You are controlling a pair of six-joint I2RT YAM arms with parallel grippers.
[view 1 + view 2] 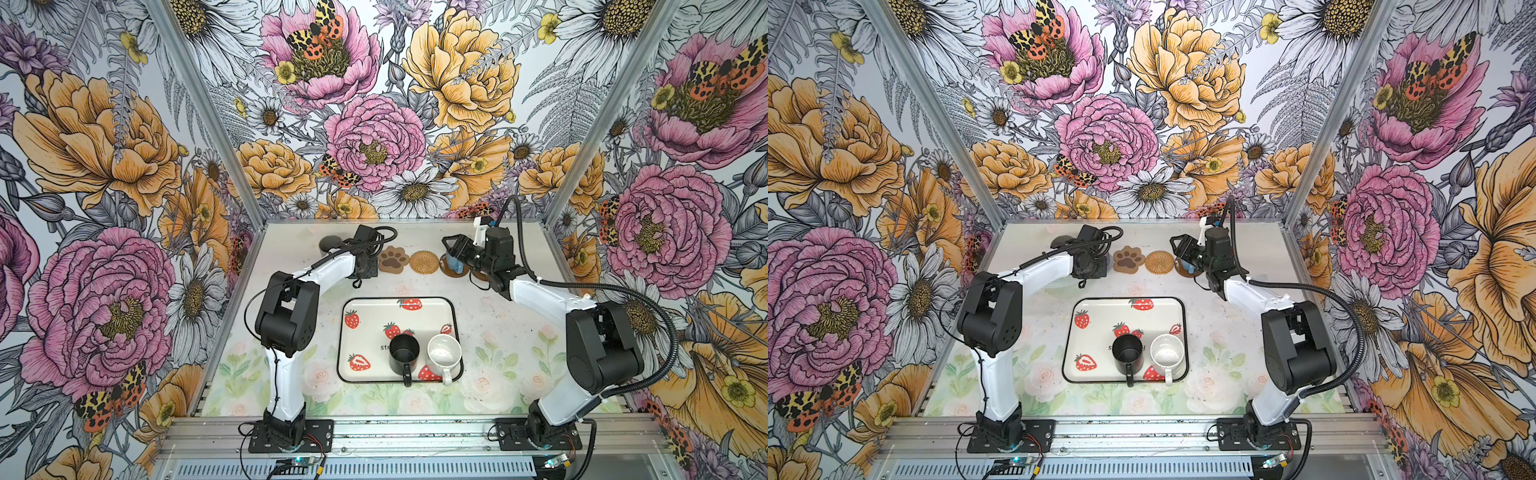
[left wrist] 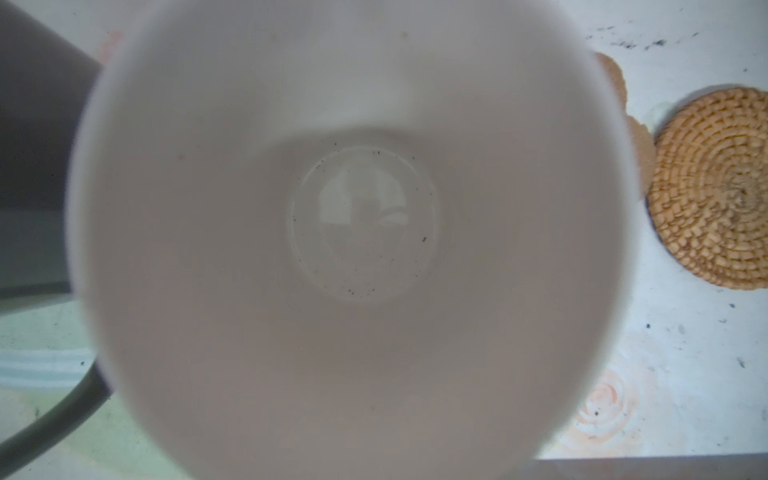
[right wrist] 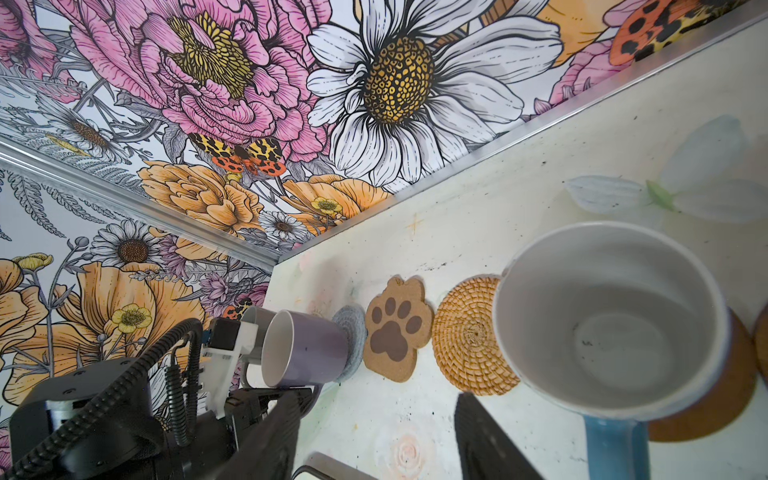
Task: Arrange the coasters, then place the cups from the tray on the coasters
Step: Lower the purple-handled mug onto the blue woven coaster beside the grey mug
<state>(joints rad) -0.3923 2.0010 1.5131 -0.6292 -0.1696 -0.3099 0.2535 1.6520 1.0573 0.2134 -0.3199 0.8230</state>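
Blurred black fingers of the right gripper loom closest in its wrist view, spread wide with only bare table between them — the jaws grip nothing. Just outside one finger stands the light blue mug, upright and mouth up on a dark brown coaster. Its blue handle reaches back toward the camera, close to that finger but apart from it. In both top views this mug sits upper right on the table, just below the gripper. A second dark brown coaster shows just beside the first, cut off by the edge of the wrist view. Leftward along the same row in a top view lie the rattan coaster and the paw coaster, toes toward the top of the frame. Next comes the left gripper, pointing straight down over the lavender mug, which stands upright on the grey woven coaster. Its fingers are hidden in every view, so whether they grip cannot be told. The tall grey mug stands just to its upper left. Lower centre lies the tray, long axis left to right, holding the black mug and the speckled mug side by side — both handles point toward the bottom of the frame.
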